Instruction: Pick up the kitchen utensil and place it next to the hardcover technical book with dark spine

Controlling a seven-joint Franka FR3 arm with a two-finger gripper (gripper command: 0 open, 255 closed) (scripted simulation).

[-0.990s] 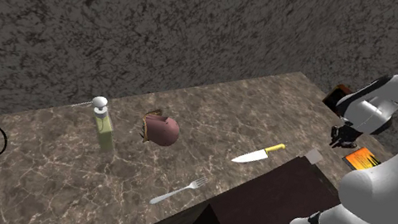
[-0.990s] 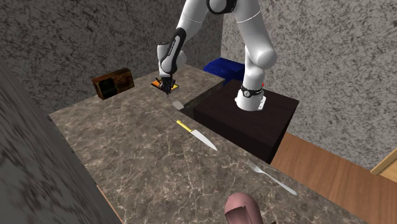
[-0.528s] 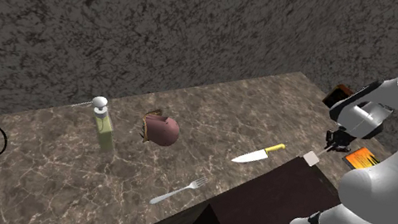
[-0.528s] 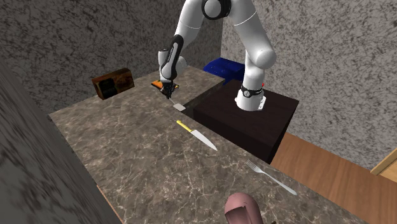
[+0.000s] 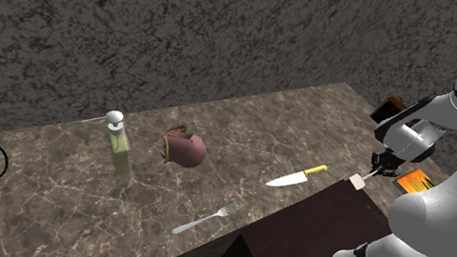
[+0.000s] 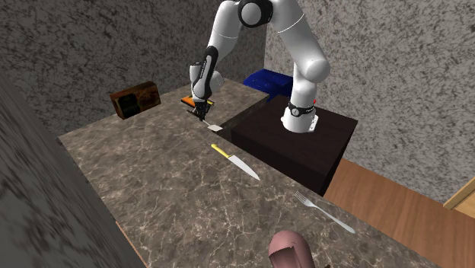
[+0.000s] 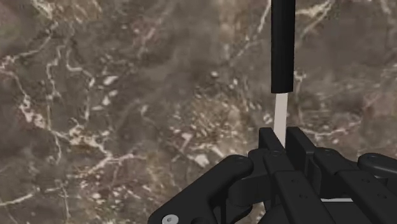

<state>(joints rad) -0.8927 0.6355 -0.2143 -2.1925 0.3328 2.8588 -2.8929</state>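
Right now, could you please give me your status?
Gripper shut on spatula. Orange book close by. Knife nearby, not blocking.

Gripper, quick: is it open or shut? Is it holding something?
Gripper: shut, holding the spatula by its thin shaft.

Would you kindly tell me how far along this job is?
Grasp looks done: the gripper clasps the utensil by its pale shaft. In hand: the lift off the counter, not clearly up yet. Left: carrying it to the orange book and setting it alongside.
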